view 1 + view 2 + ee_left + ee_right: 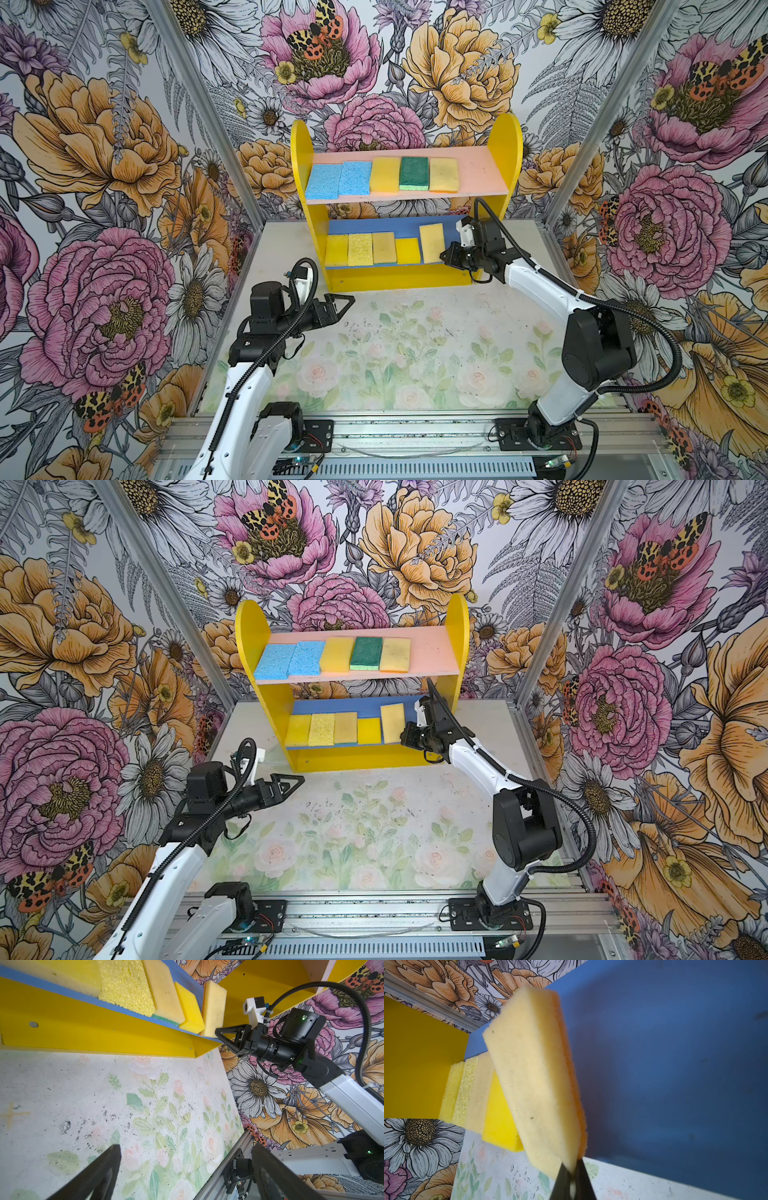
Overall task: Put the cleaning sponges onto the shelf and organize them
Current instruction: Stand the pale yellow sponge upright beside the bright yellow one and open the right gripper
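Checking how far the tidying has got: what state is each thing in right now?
shelf: upright, sponges on both levels.
top five sponges: lying flat in a row.
lower four sponges: flat, side by side.
pale sponge: over the blue board, pinched at its near end, askew from the row.
right hand: shut on the pale sponge.
left hand: open, empty.

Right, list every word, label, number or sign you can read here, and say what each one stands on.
No readable words or numbers: none on the sponges or the shelf.
Small white sticker on the right arm: too small to read.
Faint orange cross on the table: a mark only, no text.
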Robot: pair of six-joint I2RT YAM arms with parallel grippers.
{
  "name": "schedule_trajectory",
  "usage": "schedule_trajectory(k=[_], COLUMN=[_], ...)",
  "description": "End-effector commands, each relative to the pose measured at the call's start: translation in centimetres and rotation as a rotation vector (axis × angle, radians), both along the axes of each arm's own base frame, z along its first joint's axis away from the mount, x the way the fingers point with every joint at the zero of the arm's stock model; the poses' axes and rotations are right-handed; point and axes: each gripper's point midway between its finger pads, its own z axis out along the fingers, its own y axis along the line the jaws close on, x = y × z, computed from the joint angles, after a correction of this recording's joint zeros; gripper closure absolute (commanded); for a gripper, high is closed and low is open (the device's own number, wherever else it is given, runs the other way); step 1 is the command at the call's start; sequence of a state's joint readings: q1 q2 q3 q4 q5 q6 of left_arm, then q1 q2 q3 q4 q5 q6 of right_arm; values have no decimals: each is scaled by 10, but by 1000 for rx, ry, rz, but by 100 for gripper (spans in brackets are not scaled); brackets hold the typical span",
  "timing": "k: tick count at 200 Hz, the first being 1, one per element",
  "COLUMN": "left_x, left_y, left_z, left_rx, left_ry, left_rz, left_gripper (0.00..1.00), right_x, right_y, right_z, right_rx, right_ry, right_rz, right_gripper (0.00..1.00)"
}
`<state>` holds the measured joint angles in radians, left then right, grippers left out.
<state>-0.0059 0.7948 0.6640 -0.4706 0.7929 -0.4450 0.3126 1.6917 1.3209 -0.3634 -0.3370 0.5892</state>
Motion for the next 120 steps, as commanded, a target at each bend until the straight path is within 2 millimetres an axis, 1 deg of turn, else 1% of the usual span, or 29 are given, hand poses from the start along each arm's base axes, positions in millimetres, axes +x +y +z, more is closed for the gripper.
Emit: schedule_trajectory(k=[1,16,45,66,90,120], left_x=[3,3,2,2,2,1], left_y=[1,1,1,0,0,-1], left_z=[10,10,10,10,11,11], left_rx=[18,18,17,15,14,13], left_ry=[-44,-45,-45,-46,-47,-51], left_rz=[-1,-2,-2,-4,-7,-11], left_gripper=[1,1,1,1,1,1], right_x=[10,12,16,18,19,22], right_y=[2,3,4,4,4,1], right_z=[10,11,11,10,8,7], right_rx=[11,17,19,20,19,10], right_ry=[-30,-29,-29,-25,-23,-26], right_rz=[4,6,3,0,-2,-17], right_gripper=[92,92,85,77,70,57])
